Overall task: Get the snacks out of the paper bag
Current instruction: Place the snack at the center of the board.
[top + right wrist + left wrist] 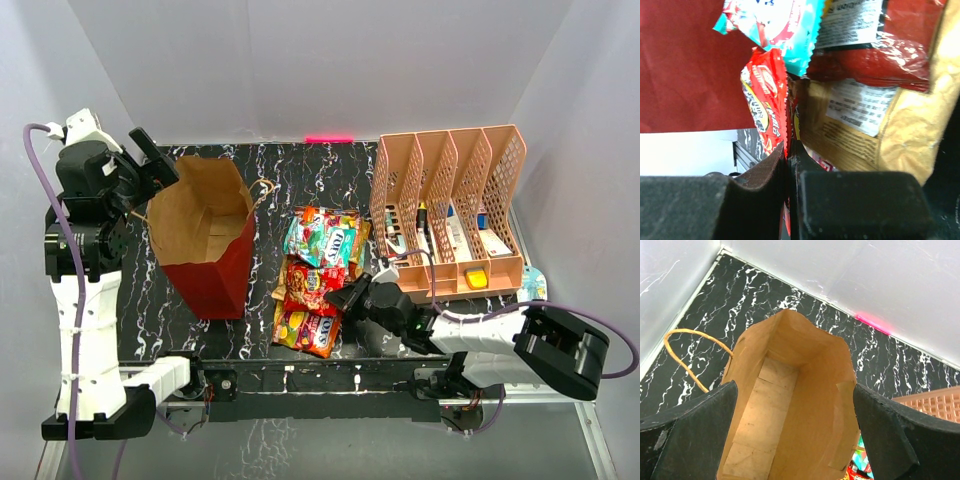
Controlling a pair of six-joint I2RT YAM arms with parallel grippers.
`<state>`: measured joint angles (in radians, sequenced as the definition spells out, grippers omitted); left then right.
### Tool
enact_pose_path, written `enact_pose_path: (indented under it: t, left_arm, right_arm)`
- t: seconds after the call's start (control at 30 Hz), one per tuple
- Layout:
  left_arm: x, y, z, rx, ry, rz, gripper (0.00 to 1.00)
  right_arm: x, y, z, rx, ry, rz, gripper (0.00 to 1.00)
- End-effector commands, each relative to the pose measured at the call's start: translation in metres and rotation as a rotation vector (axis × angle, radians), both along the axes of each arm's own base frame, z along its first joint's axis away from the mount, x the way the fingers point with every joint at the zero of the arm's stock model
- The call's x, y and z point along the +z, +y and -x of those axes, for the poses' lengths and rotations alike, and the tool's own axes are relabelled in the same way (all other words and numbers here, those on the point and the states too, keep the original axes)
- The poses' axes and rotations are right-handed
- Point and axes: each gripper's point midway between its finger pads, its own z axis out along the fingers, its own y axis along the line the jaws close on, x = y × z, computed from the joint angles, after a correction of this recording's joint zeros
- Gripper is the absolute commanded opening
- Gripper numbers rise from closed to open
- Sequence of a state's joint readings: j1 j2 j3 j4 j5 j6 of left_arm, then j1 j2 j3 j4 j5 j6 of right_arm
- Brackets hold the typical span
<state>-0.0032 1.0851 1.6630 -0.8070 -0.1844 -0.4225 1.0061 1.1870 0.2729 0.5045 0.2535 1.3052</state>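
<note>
The left gripper (152,162), jaws wide apart and holding nothing, hangs over the mouth of the tall red paper bag with brown kraft inside (205,235), which stands upright on the black marbled table (145,320). What shows of the bag's floor is bare. Just right of it the glossy snack packets (318,270) lie heaped. The right gripper (350,296) sits low at the heap's near right edge, clamped on the rim of a red packet (765,107). Emptying looks nearly finished; next, that gripper should let go and back away.
</note>
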Motion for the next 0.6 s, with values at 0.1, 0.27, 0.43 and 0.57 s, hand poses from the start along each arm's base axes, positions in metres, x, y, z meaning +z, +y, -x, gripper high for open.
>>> enact_pose_path:
  t: [0.1,0.27,0.43,0.57]
  left_arm:
    - [0.027,-0.019,0.005,-0.137,-0.088,-0.031,0.98]
    - [0.029,-0.023,0.004,-0.161,-0.096,-0.029,0.98]
    - [0.028,-0.027,0.002,-0.183,-0.098,-0.027,0.98]
    - [0.028,-0.027,0.002,-0.188,-0.098,-0.032,0.98]
  right_arm:
    - [-0.014,0.008,0.005,0.053,0.053,0.022,0.07]
    - [-0.02,0.006,0.006,0.054,0.062,0.042,0.1]
    - [-0.016,0.005,0.004,0.062,0.038,0.065,0.26]
    - [-0.014,0.002,0.006,0.074,0.018,0.092,0.42]
